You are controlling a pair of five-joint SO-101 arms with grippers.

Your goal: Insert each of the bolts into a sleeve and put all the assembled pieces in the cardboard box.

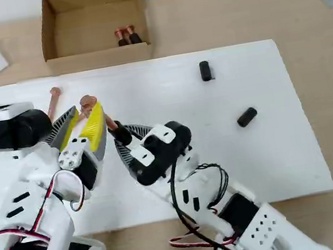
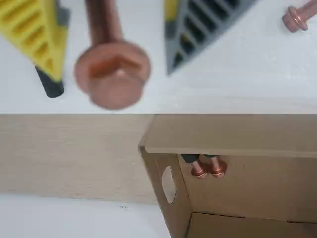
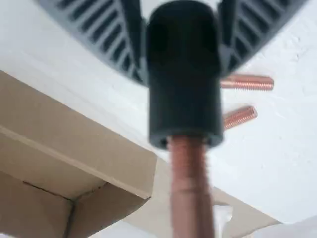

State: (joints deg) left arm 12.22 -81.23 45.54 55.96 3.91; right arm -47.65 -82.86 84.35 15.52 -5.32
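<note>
left gripper (image 2: 111, 82) spread, gaps either side of bolt (image 2: 113, 74) | right gripper (image 3: 183, 69) pinching sleeve (image 3: 184, 109) (bolt's shank end inside it) | pair sits outside cardboard box (image 1: 99, 58), near its arm-side wall

The high view's edge cuts off the far wall of the cardboard box (image 1: 48, 36), and the 2 assembled pieces (image 1: 126, 36) in its near right corner are too small for us to tell their threads. In front of the box we see the bolt (image 2: 113, 74) only as a blur, its shank cut by the left wrist view's edge. Its sleeve (image 3: 184, 74) is blurred too, but the right gripper (image 1: 119, 132) leaves most of it visible from above.
</note>
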